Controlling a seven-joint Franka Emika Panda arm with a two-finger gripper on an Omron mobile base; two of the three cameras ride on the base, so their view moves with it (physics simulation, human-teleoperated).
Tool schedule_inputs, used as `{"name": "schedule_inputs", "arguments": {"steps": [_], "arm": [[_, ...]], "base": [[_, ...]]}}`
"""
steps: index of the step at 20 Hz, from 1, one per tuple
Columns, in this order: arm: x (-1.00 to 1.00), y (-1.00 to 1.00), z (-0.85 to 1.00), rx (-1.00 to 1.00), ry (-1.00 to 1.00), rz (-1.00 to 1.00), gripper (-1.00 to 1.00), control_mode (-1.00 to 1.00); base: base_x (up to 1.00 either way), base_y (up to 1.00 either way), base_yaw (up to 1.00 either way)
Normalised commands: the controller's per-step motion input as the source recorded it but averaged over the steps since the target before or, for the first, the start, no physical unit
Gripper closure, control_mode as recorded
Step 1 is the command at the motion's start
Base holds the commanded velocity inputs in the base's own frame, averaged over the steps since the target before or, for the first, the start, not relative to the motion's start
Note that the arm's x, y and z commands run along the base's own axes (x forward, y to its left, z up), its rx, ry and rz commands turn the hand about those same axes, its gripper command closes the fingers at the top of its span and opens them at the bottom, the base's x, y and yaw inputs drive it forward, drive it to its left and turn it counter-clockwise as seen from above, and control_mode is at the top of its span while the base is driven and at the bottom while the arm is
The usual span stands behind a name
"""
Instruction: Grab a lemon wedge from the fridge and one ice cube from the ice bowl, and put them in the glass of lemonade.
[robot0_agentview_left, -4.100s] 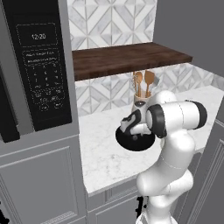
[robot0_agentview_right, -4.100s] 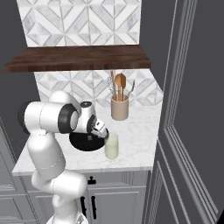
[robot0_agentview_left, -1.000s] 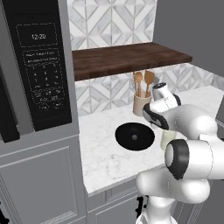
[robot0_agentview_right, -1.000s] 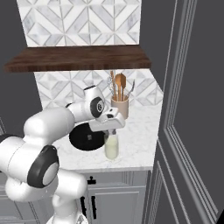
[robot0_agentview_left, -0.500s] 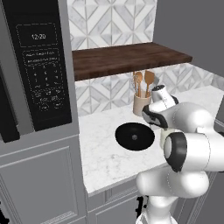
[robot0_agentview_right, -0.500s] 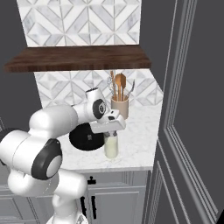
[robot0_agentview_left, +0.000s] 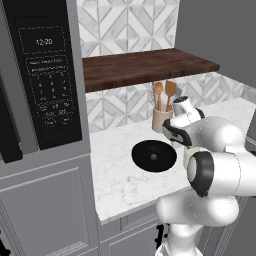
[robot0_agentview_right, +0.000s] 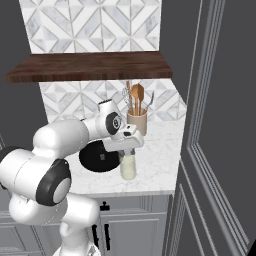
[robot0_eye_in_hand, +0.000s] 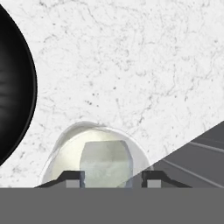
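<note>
The glass of lemonade (robot0_agentview_right: 128, 166) stands on the white marble counter (robot0_agentview_right: 155, 165), just right of the black ice bowl (robot0_agentview_right: 100, 156). My gripper (robot0_agentview_right: 129, 149) hangs right above the glass, pointing down. In the hand view the glass rim (robot0_eye_in_hand: 65, 140) lies directly under my gripper (robot0_eye_in_hand: 113, 179). A pale ice cube (robot0_eye_in_hand: 106, 162) sits between the fingertips, over the drink, with a small gap on its right side. The jaws stand apart. The ice bowl (robot0_eye_in_hand: 13, 87) curves along the left edge. The lemon wedge and the fridge are out of view.
A beige holder with wooden utensils (robot0_agentview_right: 137, 122) stands behind the glass under a dark wood shelf (robot0_agentview_right: 90, 67). A black microwave (robot0_agentview_left: 47, 75) sits in the cabinet at left. A tall dark grey panel (robot0_agentview_right: 220, 125) bounds the counter on the right. The counter edge is close in front.
The hand has stayed over the glass, sinking slightly. The jaws have spread wider around the ice cube.
</note>
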Motion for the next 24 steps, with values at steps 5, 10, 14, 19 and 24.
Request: {"name": "schedule_inputs", "arguments": {"steps": [5,10,14,19,24], "arm": [[-0.03,-0.01,0.10,0.00,0.00,0.00,-1.00,-1.00],[-0.07,-0.02,0.16,0.00,0.00,0.00,-1.00,-1.00],[-0.20,-0.07,0.43,0.00,0.00,0.00,-1.00,-1.00],[-0.51,0.03,0.20,0.01,-0.08,0.00,-1.00,-1.00],[-0.83,0.32,0.14,0.31,-0.31,0.00,-1.00,-1.00]], "base": [[0.00,0.00,0.00],[0.00,0.00,0.00],[0.00,0.00,0.00],[0.00,0.00,0.00],[0.00,0.00,0.00]]}}
